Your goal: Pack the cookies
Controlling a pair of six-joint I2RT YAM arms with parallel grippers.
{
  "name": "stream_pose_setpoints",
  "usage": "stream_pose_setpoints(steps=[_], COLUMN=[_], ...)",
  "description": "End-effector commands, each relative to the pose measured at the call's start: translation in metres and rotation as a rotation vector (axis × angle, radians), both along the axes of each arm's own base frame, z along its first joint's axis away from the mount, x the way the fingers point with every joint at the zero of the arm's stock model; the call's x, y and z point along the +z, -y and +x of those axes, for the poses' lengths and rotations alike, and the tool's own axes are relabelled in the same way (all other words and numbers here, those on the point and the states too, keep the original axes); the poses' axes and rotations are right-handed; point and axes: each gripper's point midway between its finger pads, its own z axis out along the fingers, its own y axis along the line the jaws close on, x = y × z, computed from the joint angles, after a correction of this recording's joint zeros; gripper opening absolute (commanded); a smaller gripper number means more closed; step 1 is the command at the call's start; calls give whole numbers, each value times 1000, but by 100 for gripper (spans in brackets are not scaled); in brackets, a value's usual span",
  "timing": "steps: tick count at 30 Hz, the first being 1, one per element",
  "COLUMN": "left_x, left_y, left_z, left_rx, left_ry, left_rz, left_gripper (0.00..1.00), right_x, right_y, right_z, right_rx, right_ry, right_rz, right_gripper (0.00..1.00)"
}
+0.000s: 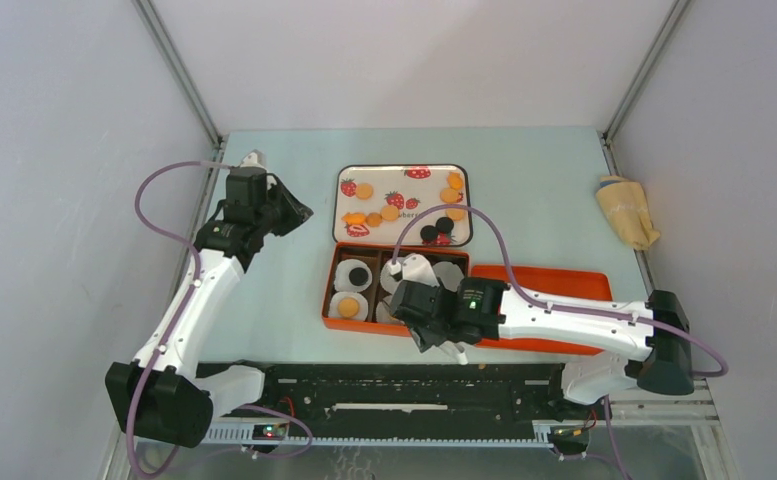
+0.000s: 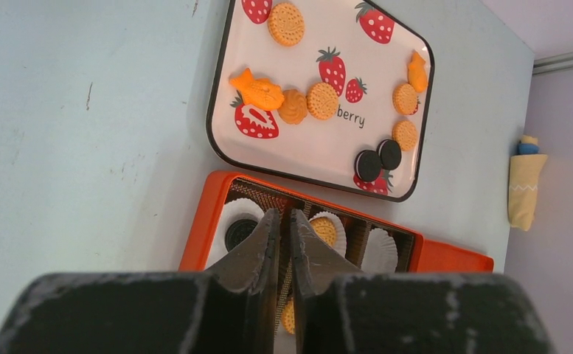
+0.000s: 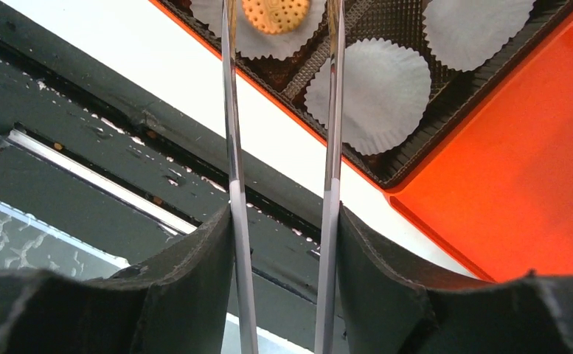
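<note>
We find the right gripper [image 3: 283,221] clenched on a pair of metal tweezers [image 3: 332,110]. Its black fingers [image 3: 195,258] press the outer faces of the two thin blades, which stand apart with nothing between them. It hangs over the near edge of the orange box [image 2: 203,221], and in its wrist view the blades frame a golden cookie [image 3: 276,15] lying in a white paper cup [image 3: 268,46] (the blade tips run out of the picture, so we cannot tell whether they touch anything). More paper cups sit in the neighbouring compartments of the box's dark insert. The left gripper [image 2: 283,215] is all but closed, with only a slit between its fingers, and grasps nothing. It hovers over the table [image 1: 264,290] to the left of the tray. Most of the cookies [image 2: 321,101] lie loose on that strawberry-print tray [image 2: 305,151], which sits at the far middle of the table, just beyond the box. They are mostly golden rounds, with two fish-shaped ones and a pair of black cookies [image 2: 377,160] near the tray's near right corner. A few are packed. We see a black one [image 1: 359,274] in the cup of the box's far left compartment and a golden one [image 1: 348,306] in the near left cup. The orange lid [image 1: 554,278] lies flat against the box's right side, partly under the right arm. A yellow cloth [image 1: 626,210] rests at the table's right edge, well apart from the rest.
</note>
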Motion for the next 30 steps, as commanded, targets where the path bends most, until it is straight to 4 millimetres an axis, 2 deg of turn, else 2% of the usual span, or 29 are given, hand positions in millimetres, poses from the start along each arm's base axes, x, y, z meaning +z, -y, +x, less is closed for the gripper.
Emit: stream_pose_setpoints(steps=[1, 5, 9, 14, 20, 26, 30], left_x=[33, 36, 39, 38, 32, 26, 22], left_y=[3, 4, 5, 7, 9, 10, 10], left_z=[3, 3, 3, 7, 12, 15, 16], left_rx=[-16, -23, -23, -33, -40, -43, -43], left_ry=[88, 94, 102, 99, 86, 72, 66], left_rz=[-8, -15, -18, -24, -20, -16, -13], left_gripper=[15, 15, 15, 15, 16, 16, 16], right_x=[33, 60, 85, 90, 66, 28, 14], right_y=[2, 10, 15, 33, 57, 72, 81], right_z=[17, 37, 66, 125, 188, 233, 261], right_rx=[-72, -121, -160, -251, -361, -415, -446], right_ry=[90, 121, 154, 229, 250, 212, 202], right_rz=[109, 195, 291, 270, 171, 71, 48], right_gripper=[55, 53, 53, 54, 55, 55, 56])
